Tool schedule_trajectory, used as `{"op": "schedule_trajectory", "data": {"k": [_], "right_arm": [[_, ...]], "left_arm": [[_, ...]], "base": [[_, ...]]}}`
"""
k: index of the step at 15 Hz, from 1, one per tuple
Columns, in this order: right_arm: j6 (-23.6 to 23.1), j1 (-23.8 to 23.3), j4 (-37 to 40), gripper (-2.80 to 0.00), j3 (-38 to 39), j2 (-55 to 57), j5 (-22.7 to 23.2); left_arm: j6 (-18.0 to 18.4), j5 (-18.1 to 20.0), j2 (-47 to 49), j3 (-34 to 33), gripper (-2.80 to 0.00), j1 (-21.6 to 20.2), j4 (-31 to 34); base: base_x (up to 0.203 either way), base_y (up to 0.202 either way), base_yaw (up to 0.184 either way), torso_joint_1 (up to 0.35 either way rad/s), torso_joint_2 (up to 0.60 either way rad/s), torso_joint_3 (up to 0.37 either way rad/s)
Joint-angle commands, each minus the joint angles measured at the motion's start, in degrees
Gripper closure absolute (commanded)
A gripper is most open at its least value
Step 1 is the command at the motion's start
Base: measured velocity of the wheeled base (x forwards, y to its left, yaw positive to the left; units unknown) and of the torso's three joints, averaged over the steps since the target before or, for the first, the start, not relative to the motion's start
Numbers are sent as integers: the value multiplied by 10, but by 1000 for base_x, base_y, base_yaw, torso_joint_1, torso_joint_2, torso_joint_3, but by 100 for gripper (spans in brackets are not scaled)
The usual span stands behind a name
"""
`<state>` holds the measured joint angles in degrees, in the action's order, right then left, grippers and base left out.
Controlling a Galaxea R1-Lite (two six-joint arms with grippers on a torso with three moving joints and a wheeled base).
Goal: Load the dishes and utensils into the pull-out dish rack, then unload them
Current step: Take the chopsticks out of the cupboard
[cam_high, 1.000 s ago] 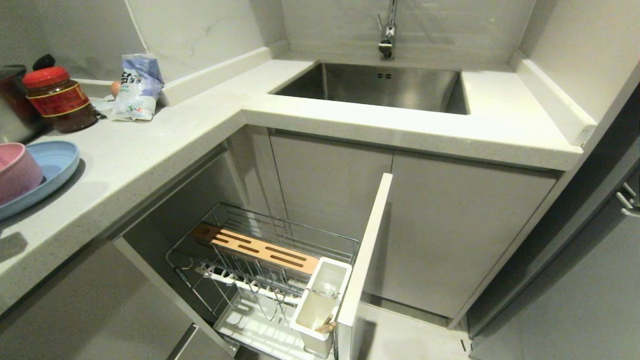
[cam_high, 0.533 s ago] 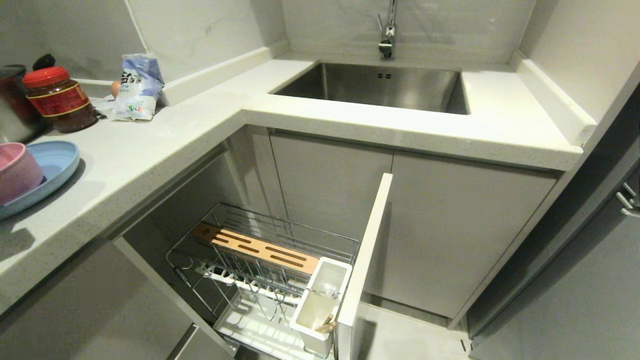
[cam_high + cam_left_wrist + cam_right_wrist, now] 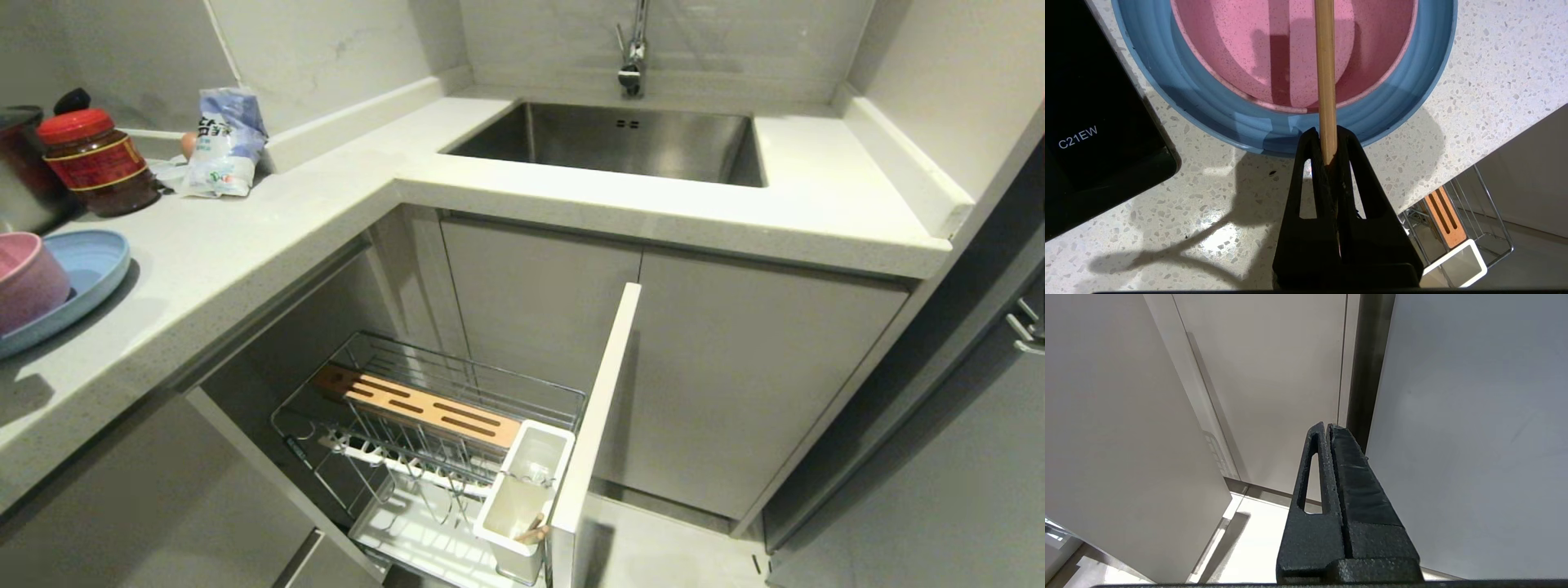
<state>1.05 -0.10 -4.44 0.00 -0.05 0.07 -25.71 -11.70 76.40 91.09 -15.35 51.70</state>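
Your left gripper (image 3: 1327, 141) clamped on a chopstick (image 3: 1325, 73), pink bowl (image 3: 1294, 53) in blue plate (image 3: 1216, 118) directly beyond, black appliance (image 3: 1094, 122) beside it, right gripper (image 3: 1327, 430) closed, empty.

Head view high over counter (image 3: 245, 245); left wrist view close above, sharing plate (image 3: 1290, 126).

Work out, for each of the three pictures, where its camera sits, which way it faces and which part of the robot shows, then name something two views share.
Head view: on the robot's head, looking forward and down at the sink and pull-out dish rack; no arm shows.
Left wrist view: behind the left gripper, shut on a chopstick, looking down on the pink bowl in the blue plate.
Right wrist view: behind the shut right gripper, facing cabinet doors.
Shared: head and left wrist views both show bowl, plate and rack.
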Motion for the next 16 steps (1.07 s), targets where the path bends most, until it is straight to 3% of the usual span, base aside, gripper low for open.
{"op": "schedule_trajectory", "data": {"k": [1,6,7,16], "right_arm": [[0,0,0,0,15,0,0],[0,0,0,0,15,0,0],[0,0,0,0,15,0,0],[0,0,0,0,15,0,0]], "left_arm": [[-2,-1,-1,0,0,-3,1],[-2,-2,-5,3,0,-4,0],[-1,-2,-5,2,-280,-4,0],[-2,-4,-10,10,-280,-13,-8]], "base": [[0,0,0,0,0,0],[0,0,0,0,0,0],[0,0,0,0,0,0],[0,0,0,0,0,0]]}}
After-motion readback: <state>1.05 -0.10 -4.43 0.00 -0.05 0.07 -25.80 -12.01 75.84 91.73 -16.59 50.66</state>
